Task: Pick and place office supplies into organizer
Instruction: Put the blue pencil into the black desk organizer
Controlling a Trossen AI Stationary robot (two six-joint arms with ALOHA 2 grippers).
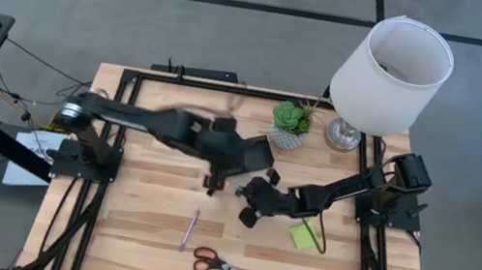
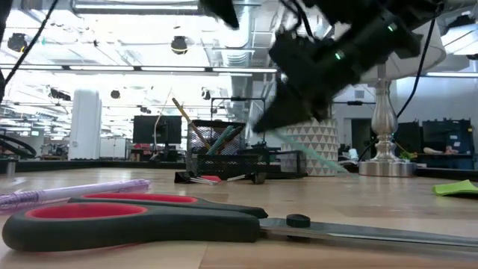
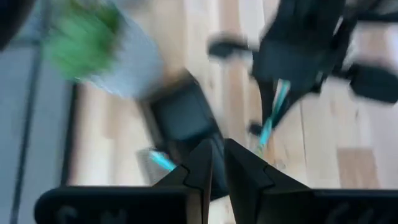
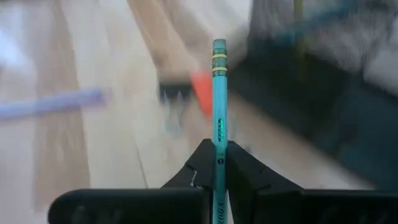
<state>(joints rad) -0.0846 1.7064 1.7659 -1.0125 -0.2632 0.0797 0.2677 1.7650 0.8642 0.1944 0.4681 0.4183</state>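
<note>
Red-handled scissors are lying at the near edge, thin purple pen just behind. Right gripper is pinching a teal pencil mid-table above the wood. Left gripper, fingers nearly together and holding nothing, is hovering by the black mesh organizer.

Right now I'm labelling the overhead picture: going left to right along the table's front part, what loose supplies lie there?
Purple pen → scissors → green sticky pad.
</note>
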